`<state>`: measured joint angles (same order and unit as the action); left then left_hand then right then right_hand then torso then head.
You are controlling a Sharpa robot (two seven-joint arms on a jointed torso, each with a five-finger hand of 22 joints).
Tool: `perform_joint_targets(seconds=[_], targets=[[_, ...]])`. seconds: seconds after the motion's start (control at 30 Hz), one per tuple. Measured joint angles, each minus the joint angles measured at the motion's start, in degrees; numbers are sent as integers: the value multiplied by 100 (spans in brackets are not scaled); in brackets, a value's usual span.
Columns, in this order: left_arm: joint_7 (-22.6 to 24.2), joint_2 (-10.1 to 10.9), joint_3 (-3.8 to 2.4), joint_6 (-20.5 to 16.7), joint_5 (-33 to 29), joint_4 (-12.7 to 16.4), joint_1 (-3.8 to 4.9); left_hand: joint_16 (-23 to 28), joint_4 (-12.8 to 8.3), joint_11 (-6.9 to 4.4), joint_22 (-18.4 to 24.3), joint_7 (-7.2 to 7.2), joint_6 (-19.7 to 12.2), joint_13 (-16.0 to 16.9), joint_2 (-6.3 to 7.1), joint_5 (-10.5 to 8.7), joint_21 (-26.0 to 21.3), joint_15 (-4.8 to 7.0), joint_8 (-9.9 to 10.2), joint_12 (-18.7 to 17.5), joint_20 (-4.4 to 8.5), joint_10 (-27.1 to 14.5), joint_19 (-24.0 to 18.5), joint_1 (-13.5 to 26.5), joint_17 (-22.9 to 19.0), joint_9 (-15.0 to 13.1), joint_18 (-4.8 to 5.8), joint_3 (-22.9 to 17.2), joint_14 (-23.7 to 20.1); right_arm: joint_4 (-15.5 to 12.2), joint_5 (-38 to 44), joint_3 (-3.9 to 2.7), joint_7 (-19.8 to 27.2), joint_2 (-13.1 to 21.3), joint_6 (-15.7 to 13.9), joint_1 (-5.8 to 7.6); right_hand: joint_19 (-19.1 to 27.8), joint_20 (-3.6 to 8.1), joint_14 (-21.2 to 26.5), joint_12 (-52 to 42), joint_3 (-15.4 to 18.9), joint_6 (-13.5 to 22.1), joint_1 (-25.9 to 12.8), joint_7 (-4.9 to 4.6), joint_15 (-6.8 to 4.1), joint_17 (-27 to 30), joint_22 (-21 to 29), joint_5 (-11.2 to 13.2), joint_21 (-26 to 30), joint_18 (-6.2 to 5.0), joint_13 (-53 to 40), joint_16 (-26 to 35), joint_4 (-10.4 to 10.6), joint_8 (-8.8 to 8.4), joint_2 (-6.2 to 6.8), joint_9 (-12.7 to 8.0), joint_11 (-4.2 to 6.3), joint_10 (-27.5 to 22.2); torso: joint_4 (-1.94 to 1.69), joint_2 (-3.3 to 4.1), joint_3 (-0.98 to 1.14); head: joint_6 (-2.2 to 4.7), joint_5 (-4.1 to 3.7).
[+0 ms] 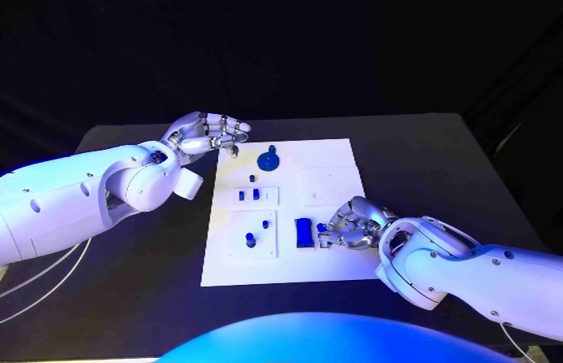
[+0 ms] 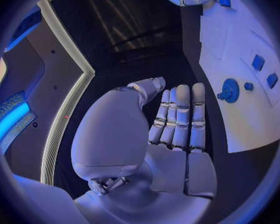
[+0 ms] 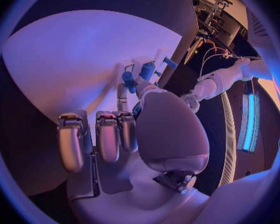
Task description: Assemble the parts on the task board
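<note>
The white task board (image 1: 311,265) lies mid-table. A round blue part (image 1: 270,162) sits near its far edge and is visible again as the round part (image 2: 229,90). Small blue pegs (image 1: 249,193) stand in a raised plate. A blue block (image 1: 304,231) stands near the board's right side. My right hand (image 1: 351,224) hovers over the board just right of that block, fingers curled, and pinches a small blue part (image 1: 320,228) between thumb and fingertip. My left hand (image 1: 209,134) hovers off the board's far left corner, fingers stretched, holding nothing.
A second raised plate (image 1: 255,234) with two more small blue pegs lies on the board's near left. A bare square plate (image 1: 329,185) sits at the board's middle right. Black table (image 1: 434,159) surrounds the board.
</note>
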<state>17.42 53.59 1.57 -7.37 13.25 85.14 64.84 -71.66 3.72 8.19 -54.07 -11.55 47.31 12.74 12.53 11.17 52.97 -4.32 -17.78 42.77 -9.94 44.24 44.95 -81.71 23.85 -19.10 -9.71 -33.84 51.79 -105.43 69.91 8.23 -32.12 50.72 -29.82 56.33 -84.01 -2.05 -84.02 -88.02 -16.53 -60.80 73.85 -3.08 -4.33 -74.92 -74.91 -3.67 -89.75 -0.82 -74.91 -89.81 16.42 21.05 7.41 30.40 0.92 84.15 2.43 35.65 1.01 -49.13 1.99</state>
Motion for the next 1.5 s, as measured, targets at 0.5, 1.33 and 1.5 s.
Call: perform_joint_targets(seconds=[0.5, 1.33, 1.5], targets=[[-22, 4, 0, 16, 1, 0, 0, 0, 16, 0, 5, 0, 0, 0, 0, 0, 0, 0, 0, 27, 0, 0, 0, 0, -1, -5, 0, -16, 0, 117, -60, -1, -90, -80, 99, -11, 0, 0, 0, 0, 81, -50, -677, 9, 0, 1, 0, -2, 0, 0, 0, 0, 18, 47, 118, 53, 0, 0, 3, -1, 1, -9, 16], [-57, 9, 2, 43, 1, -24, 0, 0, 16, 17, 7, 0, 0, 0, 0, 0, 0, -13, 0, 27, 0, -17, 0, 0, 4, -4, 0, -16, -13, 121, 79, 0, 1, 79, 128, -14, 0, -1, 0, 116, 553, 61, -846, -40, 1, -3, -3, -1, 0, 0, 0, 0, -21, 107, 263, 114, -1, 0, 4, -4, 2, -1, 25], [-30, -4, 4, 27, -38, -85, 0, 0, 54, 1, 27, -21, -21, 0, 6, 0, -57, -21, -17, 27, -20, -43, -20, 71, 3, -4, 0, 14, -21, 248, -164, -13, 555, 214, -237, 92, 0, -48, 9, 422, 1132, 451, -754, -178, 97, -3, -3, -1, 360, 0, 0, 90, 23, -101, 170, 84, -129, -21, 15, -23, -10, 58, 29]])
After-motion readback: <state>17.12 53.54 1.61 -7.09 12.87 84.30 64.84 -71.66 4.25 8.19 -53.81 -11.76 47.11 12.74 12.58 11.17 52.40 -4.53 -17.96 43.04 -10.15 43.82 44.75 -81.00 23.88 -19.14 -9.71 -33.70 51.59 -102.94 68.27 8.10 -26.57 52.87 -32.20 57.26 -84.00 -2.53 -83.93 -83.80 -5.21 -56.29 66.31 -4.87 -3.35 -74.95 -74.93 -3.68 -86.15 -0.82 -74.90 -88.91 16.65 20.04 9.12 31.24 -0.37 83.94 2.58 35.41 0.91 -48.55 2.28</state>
